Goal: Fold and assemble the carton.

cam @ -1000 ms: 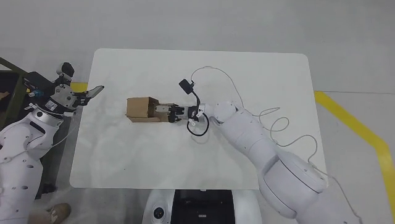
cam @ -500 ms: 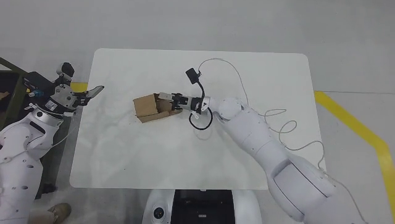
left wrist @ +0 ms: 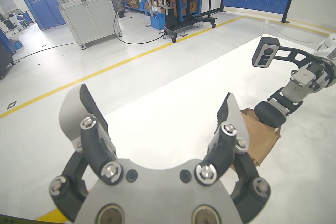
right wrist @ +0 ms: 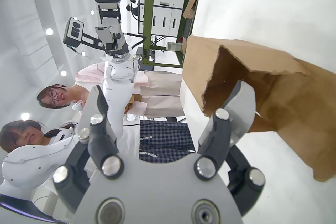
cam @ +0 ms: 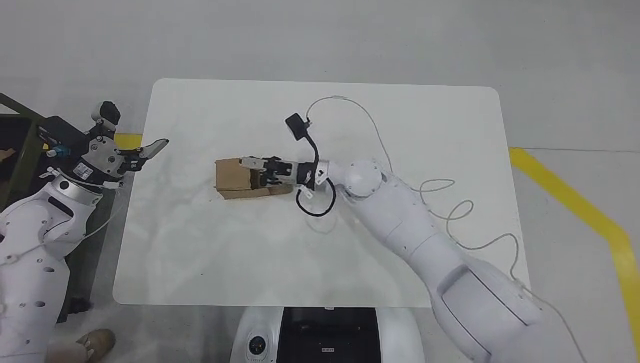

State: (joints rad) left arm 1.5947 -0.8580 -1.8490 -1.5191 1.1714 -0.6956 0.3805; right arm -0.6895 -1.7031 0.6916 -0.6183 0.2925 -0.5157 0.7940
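Note:
The brown carton [cam: 231, 175] lies on its side on the white table [cam: 420, 123], left of centre, with one end open. My right gripper [cam: 262, 167] is at that open end. In the right wrist view the right gripper [right wrist: 170, 93] is open: one finger sits inside the carton [right wrist: 275, 93] against its wall, the other hangs outside in the air. My left gripper [cam: 150, 150] hovers open and holding nothing at the table's left edge, well apart from the carton. In the left wrist view the left gripper [left wrist: 156, 95] points past the carton [left wrist: 260, 137], with the right gripper [left wrist: 270, 116] on it.
A thin white cable [cam: 455, 208] trails in loops on the table beside the right arm. A dark green frame [cam: 18, 138] stands beyond the table's left edge. Yellow floor tape [cam: 570, 198] runs to the right of the table.
My right gripper has pushed left, deeper over the carton's open end, and its wrist has turned. The carton tilted, then settled slightly right of where it began. The left arm has stayed put.

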